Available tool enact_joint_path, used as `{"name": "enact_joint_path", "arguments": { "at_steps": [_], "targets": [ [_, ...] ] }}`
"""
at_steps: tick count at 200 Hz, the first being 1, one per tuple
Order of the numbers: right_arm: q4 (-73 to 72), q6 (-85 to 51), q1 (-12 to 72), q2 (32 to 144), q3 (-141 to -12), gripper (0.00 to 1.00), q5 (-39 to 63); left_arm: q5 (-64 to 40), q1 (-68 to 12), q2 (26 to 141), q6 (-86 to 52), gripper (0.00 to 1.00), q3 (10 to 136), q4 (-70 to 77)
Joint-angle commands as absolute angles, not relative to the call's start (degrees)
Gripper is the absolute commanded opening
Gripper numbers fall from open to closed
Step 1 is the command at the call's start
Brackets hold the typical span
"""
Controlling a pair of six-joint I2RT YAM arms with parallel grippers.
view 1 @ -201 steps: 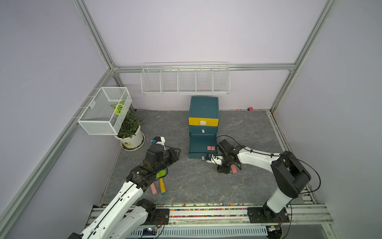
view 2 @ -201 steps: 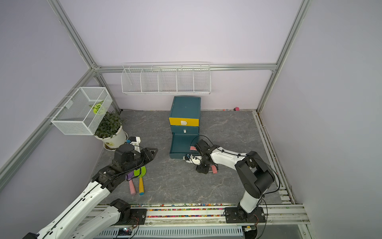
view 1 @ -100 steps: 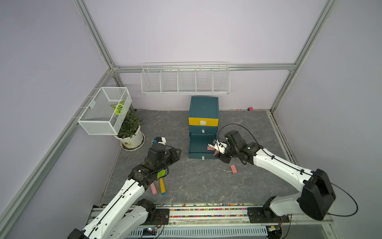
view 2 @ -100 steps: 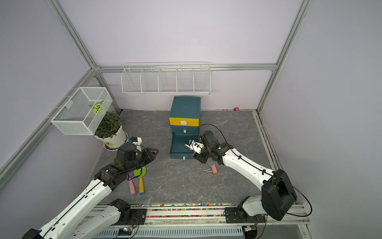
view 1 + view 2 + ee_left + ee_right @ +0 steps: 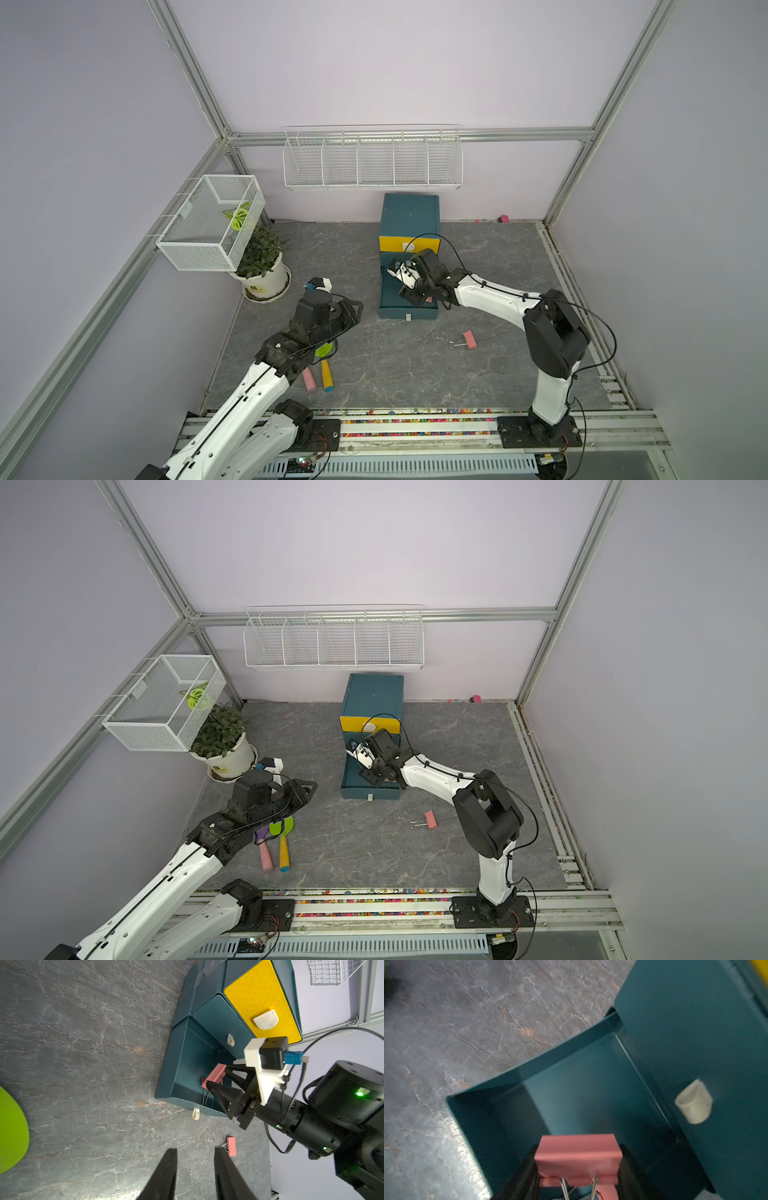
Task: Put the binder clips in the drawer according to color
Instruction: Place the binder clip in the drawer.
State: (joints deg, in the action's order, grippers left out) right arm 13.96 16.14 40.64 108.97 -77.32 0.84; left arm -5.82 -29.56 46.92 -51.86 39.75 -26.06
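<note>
Since a second ago, the right arm has swung up off the desk (image 5: 374,374) and in over the drawer cabinet (image 5: 409,216), whose bottom drawer (image 5: 405,312) stands pulled out in front of it. The right pincer (image 5: 217,1076) is clenched on a pink binder clip (image 5: 578,1157). It grips the folded body by its sides, wire handles pointing back toward the wrist, and holds it just above the open bottom drawer. The left arm has barely shifted. The left pincer (image 5: 195,1148) hovers in front of the drawer cabinet, well apart from it, released and empty.

Judged against the task, the drop is the step in hand: the clip is over the drawer and only needs letting go. One loose pink clip (image 5: 469,339) lies flat on the desk, in front of the drawer cabinet and to the robot's right of it, so one more trip is due for pink.

Under the held clip, a pink corner (image 5: 607,1191) shows inside the bottom drawer. It is probably another clip already stored, though the right wrist view is blurred and cuts it off. In both top views the right wrist covers most of the drawer's inside. The yellow-fronted top drawer (image 5: 261,999) and the middle drawer (image 5: 220,1024) are shut, so their contents are hidden. No blue or yellow clips show anywhere.
</note>
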Motion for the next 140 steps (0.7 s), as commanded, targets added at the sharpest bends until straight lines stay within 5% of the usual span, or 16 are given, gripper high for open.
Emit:
{"name": "enact_joint_path", "arguments": {
  "at_steps": [1, 24, 59, 101, 140],
  "targets": [
    [8.7, 14.1, 41.1, 109.0, -75.9, 0.56, -1.4, -4.9, -29.2, 45.9, -52.3, 0.35, 39.9, -27.8],
    [6.5, 12.8, 41.1, 108.2, -73.4, 0.74, -1.5, -4.8, -29.2, 45.3, -52.1, 0.36, 40.0, -28.4],
    [2.6, 9.8, 41.4, 102.9, -68.1, 0.87, -3.0, -4.6, -29.2, 45.2, -52.0, 0.36, 40.7, -28.9],
    [1.5, 2.5, 42.6, 87.6, -58.1, 0.85, -9.6, -4.1, -29.2, 45.1, -50.5, 0.36, 42.2, -30.2],
    [17.5, -11.8, 43.6, 70.7, -49.7, 0.76, -24.1, -4.1, -29.2, 44.4, -50.4, 0.37, 42.6, -30.3]
  ]
}}
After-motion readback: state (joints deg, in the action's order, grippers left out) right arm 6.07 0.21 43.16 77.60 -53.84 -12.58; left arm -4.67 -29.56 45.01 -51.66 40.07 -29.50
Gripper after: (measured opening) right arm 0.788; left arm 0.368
